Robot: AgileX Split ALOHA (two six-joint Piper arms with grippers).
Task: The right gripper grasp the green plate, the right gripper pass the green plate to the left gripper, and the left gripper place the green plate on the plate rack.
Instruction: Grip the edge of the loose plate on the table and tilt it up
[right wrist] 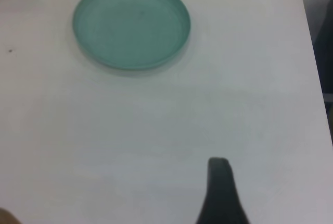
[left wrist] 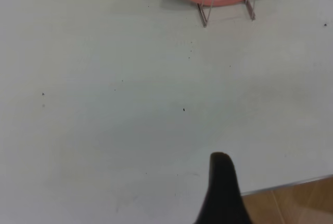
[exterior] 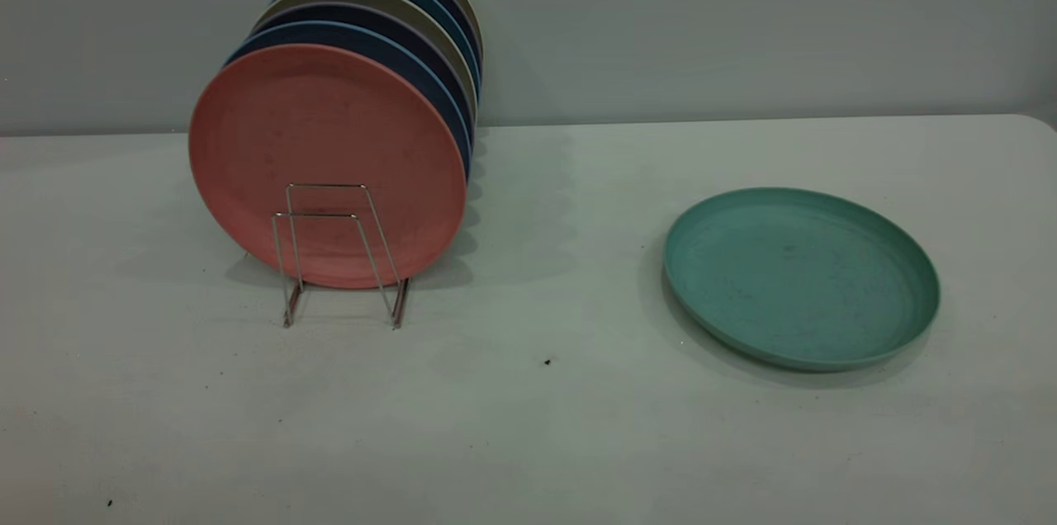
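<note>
The green plate (exterior: 801,276) lies flat on the white table at the right, its rim up; the right wrist view also has the green plate (right wrist: 131,24), far ahead of my right gripper (right wrist: 219,162). That gripper shows as one black wedge, shut and empty, above bare table. The plate rack (exterior: 340,254) stands at the left, and its two front wire loops hold nothing. My left gripper (left wrist: 220,157) is likewise a single shut wedge near the table's front edge, well short of the plate rack (left wrist: 226,0). Neither arm appears in the exterior view.
Several plates stand upright in the rack, a salmon-pink plate (exterior: 326,162) foremost with dark blue and beige ones behind it. A grey wall backs the table. The table edge (left wrist: 291,183) and wooden floor show beside the left gripper.
</note>
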